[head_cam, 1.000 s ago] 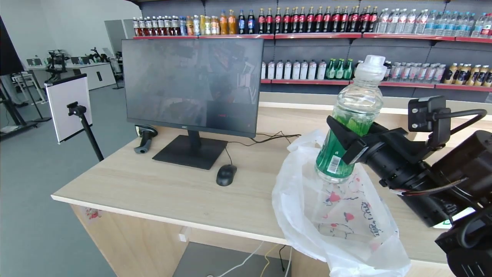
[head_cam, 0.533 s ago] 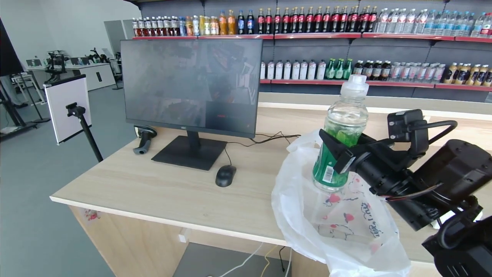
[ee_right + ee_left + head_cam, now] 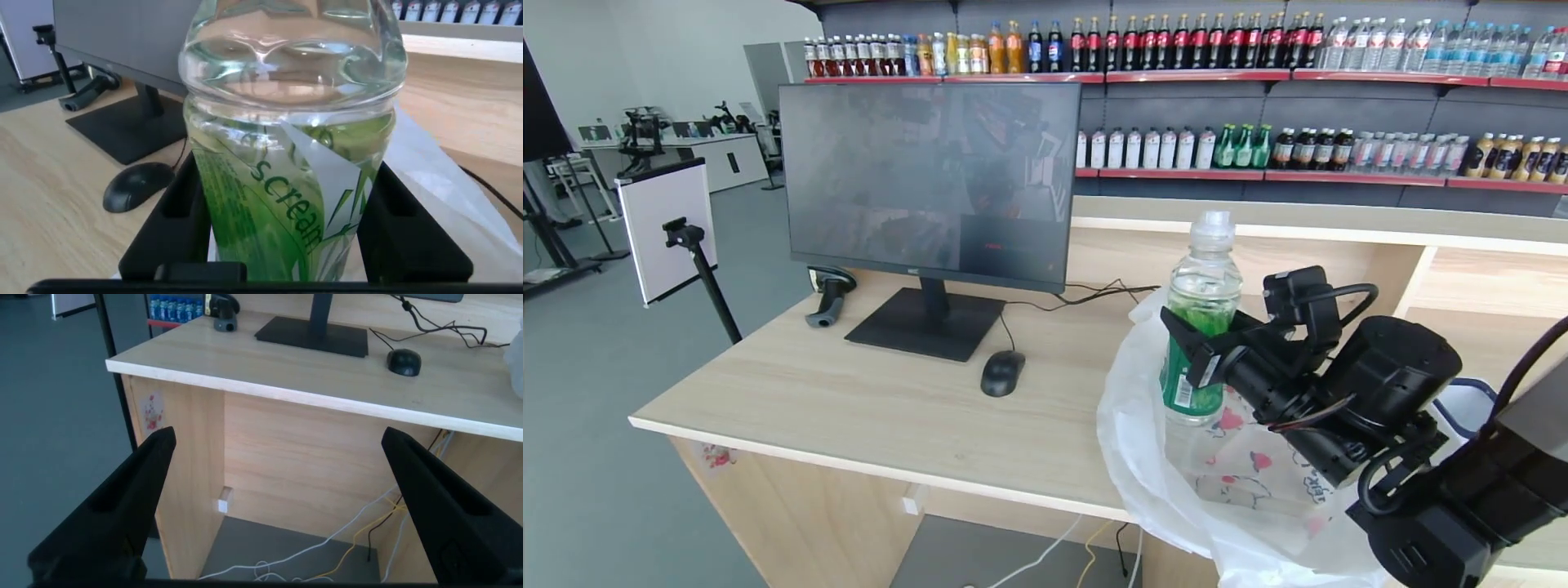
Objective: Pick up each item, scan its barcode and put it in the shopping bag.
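Note:
My right gripper (image 3: 1188, 343) is shut on a clear drink bottle (image 3: 1199, 322) with a green label and a white cap, held upright. The bottle's base hangs inside the mouth of the white plastic shopping bag (image 3: 1143, 441), which sits on the wooden counter (image 3: 866, 400) at its front right. Up close in the right wrist view the bottle (image 3: 290, 163) stands between the black fingers (image 3: 176, 212). My left gripper (image 3: 278, 498) is open, low in front of the counter's side, with nothing between its fingers. A handheld barcode scanner (image 3: 829, 296) rests left of the monitor.
A dark monitor (image 3: 927, 184) on a stand, a black mouse (image 3: 1002, 371) and cables occupy the counter's middle. Shelves of bottles (image 3: 1258, 49) line the back wall. A tripod with a white board (image 3: 670, 229) stands on the floor to the left.
My right gripper has carried the bottle down and to the left, lowering its base into the bag's opening. The left arm has not visibly moved.

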